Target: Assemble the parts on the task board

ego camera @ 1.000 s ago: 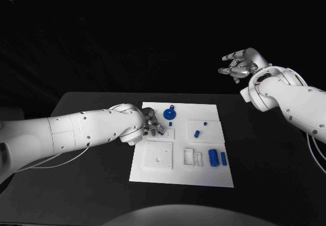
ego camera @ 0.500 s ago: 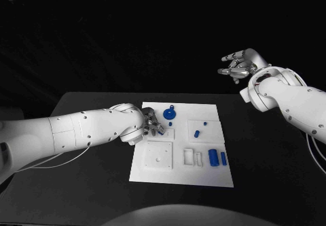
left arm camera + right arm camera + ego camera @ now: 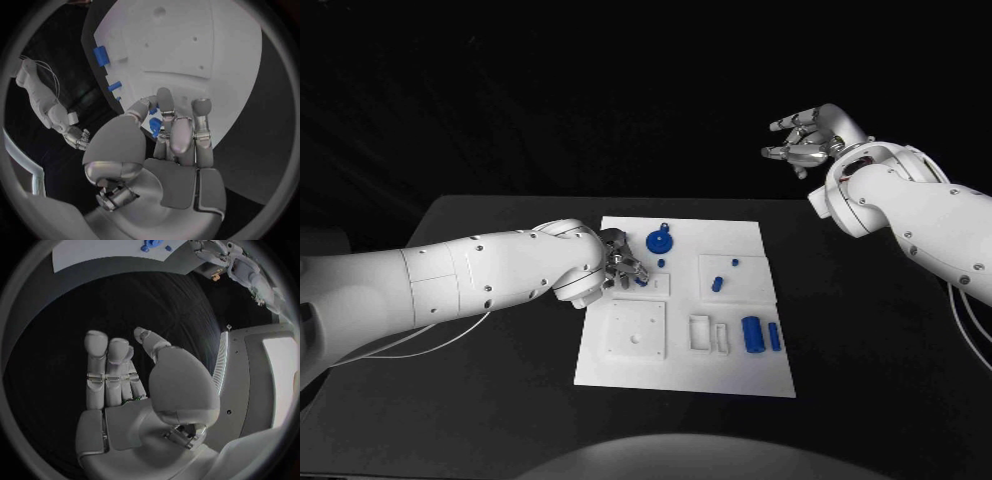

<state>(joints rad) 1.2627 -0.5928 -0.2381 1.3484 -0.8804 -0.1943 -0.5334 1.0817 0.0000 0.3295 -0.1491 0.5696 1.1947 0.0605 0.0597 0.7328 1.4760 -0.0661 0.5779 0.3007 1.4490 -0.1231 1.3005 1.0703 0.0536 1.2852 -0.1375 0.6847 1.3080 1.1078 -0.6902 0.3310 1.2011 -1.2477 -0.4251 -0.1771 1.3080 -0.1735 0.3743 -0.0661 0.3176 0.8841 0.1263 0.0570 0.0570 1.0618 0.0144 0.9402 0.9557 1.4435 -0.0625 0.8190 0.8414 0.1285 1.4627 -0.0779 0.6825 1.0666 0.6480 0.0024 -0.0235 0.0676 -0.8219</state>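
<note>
The black table carries one thing directly — the white task board, lying flat mid-table.

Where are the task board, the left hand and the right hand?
task board (image 3: 740,372), head view, bare near corner.
left hand (image 3: 620,264), head view, middle of the fingers.
right hand (image 3: 803,137), head view, the palm.

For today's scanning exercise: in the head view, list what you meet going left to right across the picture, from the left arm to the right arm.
Left arm → left robot hand → round blue part → small blue part → blue cylinder → right robot hand → right arm.
</note>
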